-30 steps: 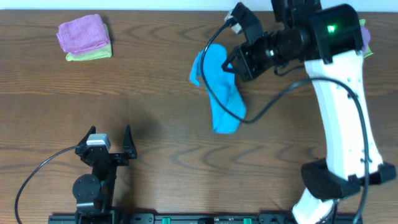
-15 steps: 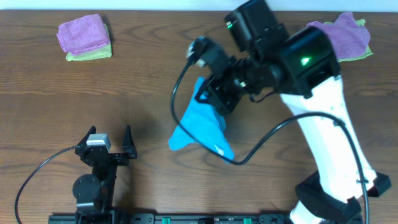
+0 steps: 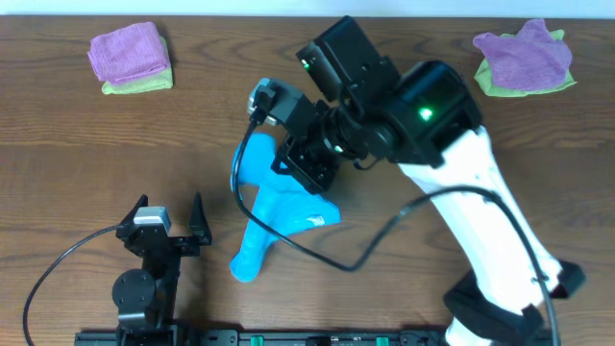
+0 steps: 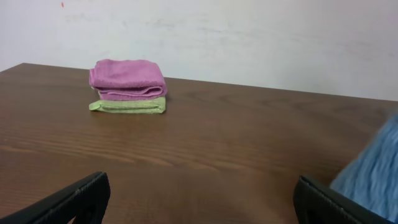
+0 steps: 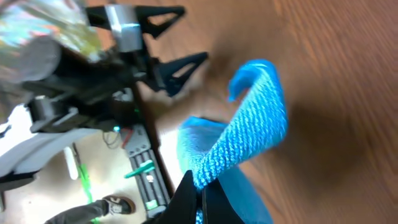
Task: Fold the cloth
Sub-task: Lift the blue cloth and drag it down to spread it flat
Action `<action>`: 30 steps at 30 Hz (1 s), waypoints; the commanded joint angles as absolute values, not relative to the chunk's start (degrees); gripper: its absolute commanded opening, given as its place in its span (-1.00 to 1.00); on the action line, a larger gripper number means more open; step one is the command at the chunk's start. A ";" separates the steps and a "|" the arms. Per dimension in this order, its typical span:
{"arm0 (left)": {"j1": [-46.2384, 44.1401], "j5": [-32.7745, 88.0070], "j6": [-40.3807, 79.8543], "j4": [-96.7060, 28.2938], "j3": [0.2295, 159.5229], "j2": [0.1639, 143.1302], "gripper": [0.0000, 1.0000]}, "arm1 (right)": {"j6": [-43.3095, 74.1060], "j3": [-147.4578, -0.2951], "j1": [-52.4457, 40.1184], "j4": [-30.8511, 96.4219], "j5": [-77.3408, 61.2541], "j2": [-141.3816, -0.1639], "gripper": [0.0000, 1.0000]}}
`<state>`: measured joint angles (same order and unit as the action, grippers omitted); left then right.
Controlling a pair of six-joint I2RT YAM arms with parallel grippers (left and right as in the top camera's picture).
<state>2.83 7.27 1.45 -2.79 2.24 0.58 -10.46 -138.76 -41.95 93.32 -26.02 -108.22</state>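
The sky-blue cloth (image 3: 274, 207) hangs bunched from my right gripper (image 3: 306, 163) over the table's middle, its lower end trailing toward the front. In the right wrist view the gripper (image 5: 200, 190) is shut on the cloth (image 5: 249, 130), which stretches away from the jaws. My left gripper (image 3: 163, 231) rests at the front left, open and empty, apart from the cloth. In the left wrist view its fingers (image 4: 199, 199) frame bare table, and a blurred edge of the cloth (image 4: 373, 174) shows at the right.
A folded purple cloth on a lime-green cloth (image 3: 130, 58) lies at the back left, also in the left wrist view (image 4: 127, 87). A loose purple cloth on a lime-green one (image 3: 524, 58) lies at the back right. The right arm (image 3: 480, 211) crosses the right half.
My right gripper has carried the blue cloth from the back centre toward the front left, and the cloth's lower end now trails near the left arm. The left arm has not moved.
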 commanded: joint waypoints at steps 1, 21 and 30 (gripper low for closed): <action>2.59 7.07 0.84 -3.75 0.27 0.21 0.91 | -11.16 -139.39 -40.10 92.55 -23.14 -112.99 -0.97; 2.59 7.09 0.84 -3.75 0.27 0.21 0.91 | -4.29 -139.39 -15.25 93.27 -9.87 -133.99 -0.97; 2.59 7.07 0.84 -3.75 0.27 0.21 0.91 | -3.90 -139.39 -13.63 95.26 -9.63 -133.88 0.94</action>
